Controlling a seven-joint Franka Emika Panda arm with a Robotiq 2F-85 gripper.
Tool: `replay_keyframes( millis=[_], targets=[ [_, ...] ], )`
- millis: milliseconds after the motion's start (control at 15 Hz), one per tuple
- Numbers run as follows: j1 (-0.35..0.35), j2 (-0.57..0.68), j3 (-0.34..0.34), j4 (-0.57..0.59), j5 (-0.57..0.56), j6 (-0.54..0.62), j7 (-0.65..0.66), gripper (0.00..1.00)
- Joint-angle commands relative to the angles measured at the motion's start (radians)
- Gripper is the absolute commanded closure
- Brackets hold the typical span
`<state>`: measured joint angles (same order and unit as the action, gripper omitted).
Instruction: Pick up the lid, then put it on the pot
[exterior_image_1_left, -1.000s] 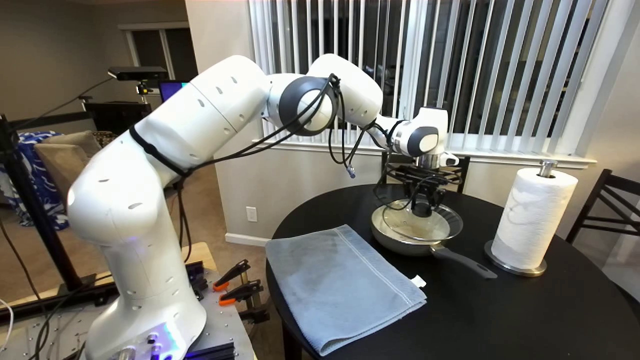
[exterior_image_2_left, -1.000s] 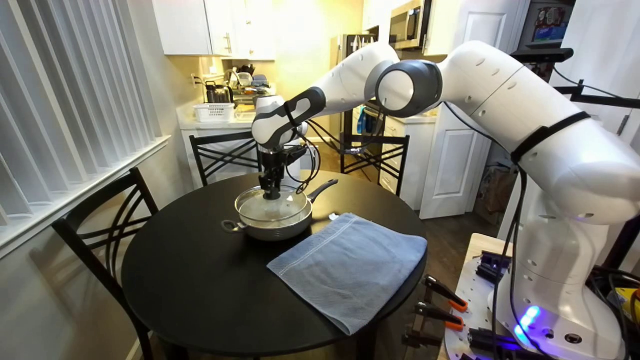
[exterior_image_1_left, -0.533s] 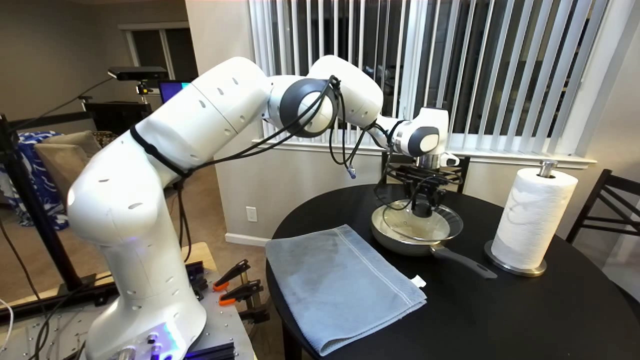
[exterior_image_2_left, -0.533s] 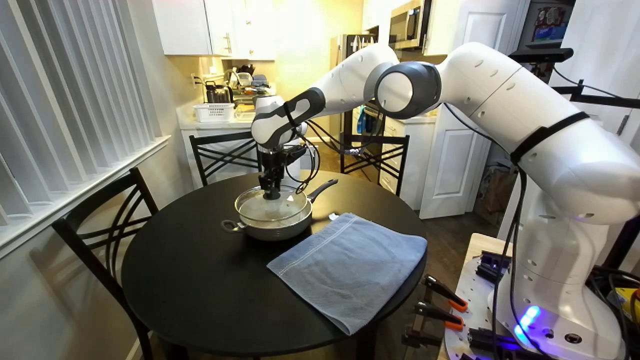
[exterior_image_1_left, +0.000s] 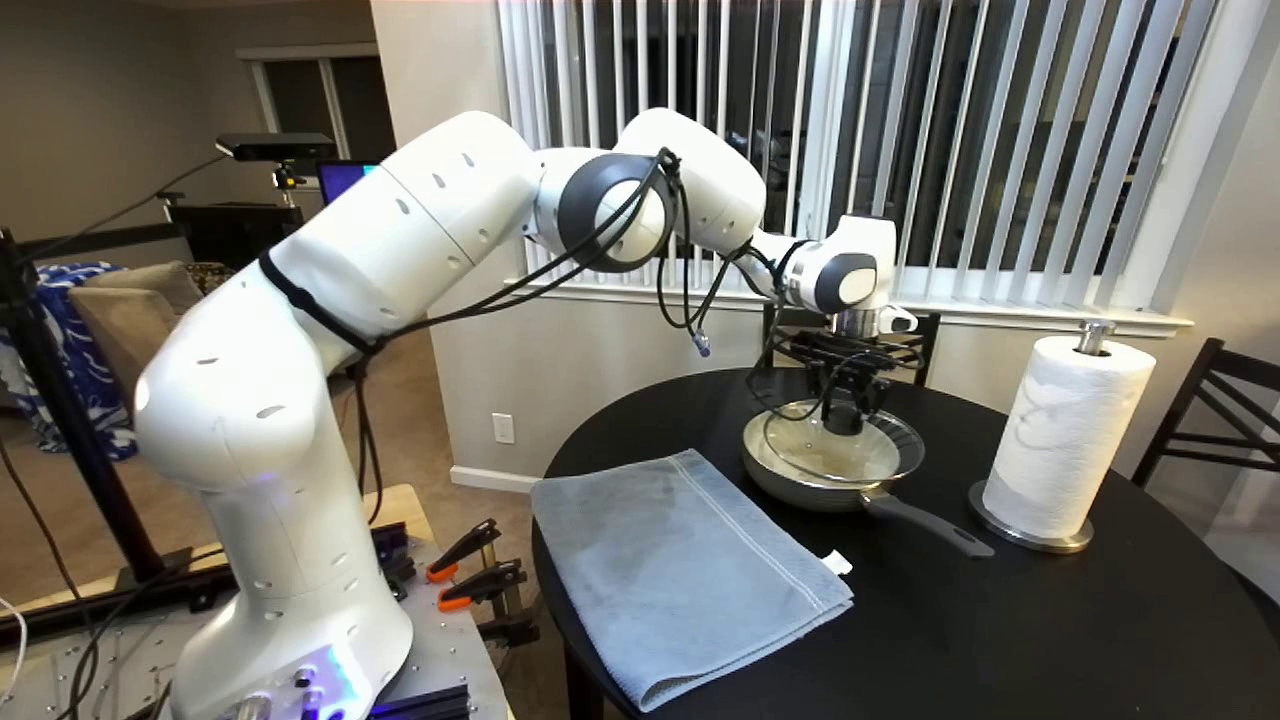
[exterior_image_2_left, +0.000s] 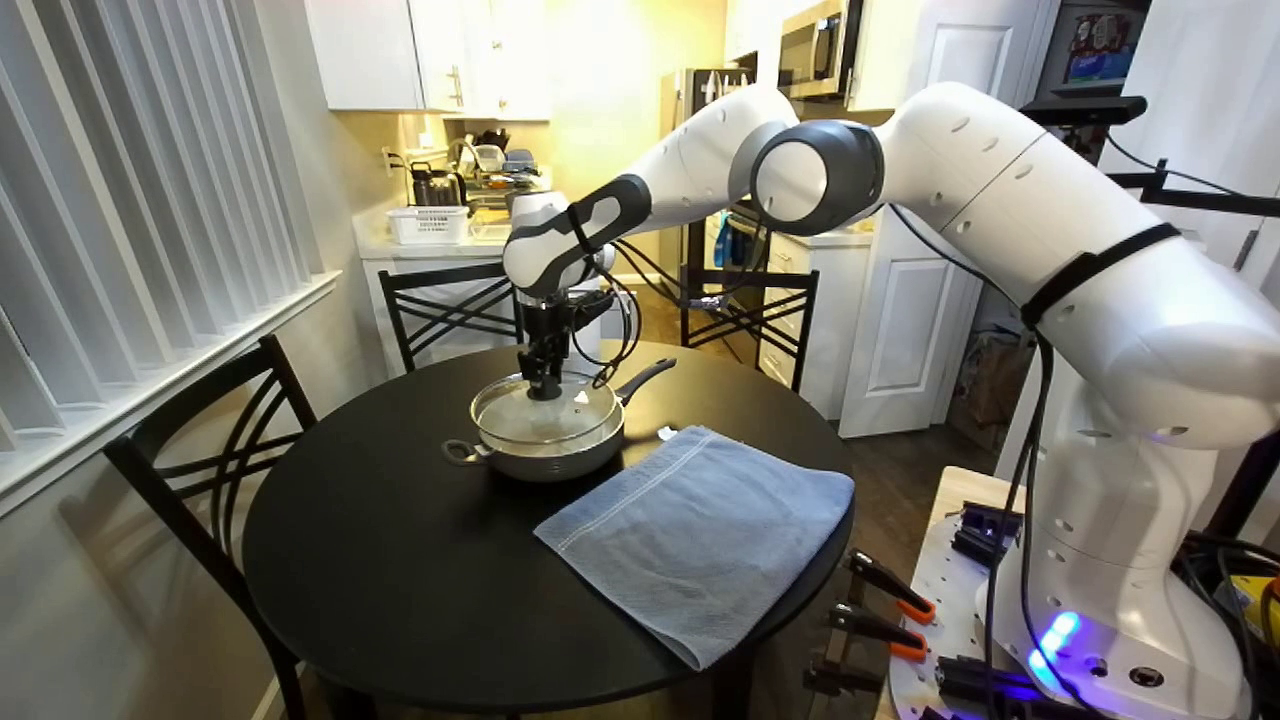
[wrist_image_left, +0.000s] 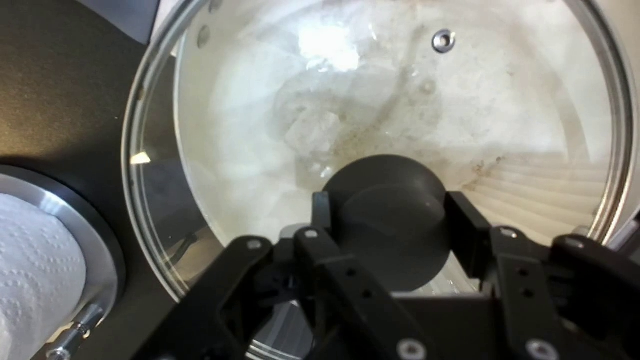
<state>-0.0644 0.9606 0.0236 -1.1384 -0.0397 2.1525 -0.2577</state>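
Observation:
The clear glass lid (exterior_image_1_left: 908, 450) with a metal rim hangs or rests over the pot (exterior_image_1_left: 800, 494), off-centre from it. In an exterior view the lid (exterior_image_2_left: 505, 422) sits just over the rim of the pot (exterior_image_2_left: 560, 466); I cannot tell whether they touch. My gripper (exterior_image_1_left: 846, 398) points down above the lid; it also shows in an exterior view (exterior_image_2_left: 543, 368). In the wrist view the fingers of my gripper (wrist_image_left: 384, 215) press both sides of the lid's round dark knob (wrist_image_left: 390, 240). The pot's pale inside shows through the glass.
A folded blue-grey cloth (exterior_image_1_left: 690, 570) lies beside the pot on the round black table (exterior_image_1_left: 1000, 640). A paper towel roll (exterior_image_1_left: 1068, 440) on a metal stand is near the pot's handle (exterior_image_1_left: 930, 525). Dark chairs (exterior_image_2_left: 230, 480) surround the table.

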Motion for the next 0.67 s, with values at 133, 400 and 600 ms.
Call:
replay_keyframes(
  millis=[133,400,600],
  targets=[
    [-0.012,-0.107,0.014,-0.161,0.0,0.048,-0.033,0.67],
    [-0.009,-0.155,0.019,-0.249,-0.004,0.082,-0.042,0.67],
    [-0.008,-0.182,0.023,-0.297,-0.005,0.093,-0.044,0.67]
  ],
)
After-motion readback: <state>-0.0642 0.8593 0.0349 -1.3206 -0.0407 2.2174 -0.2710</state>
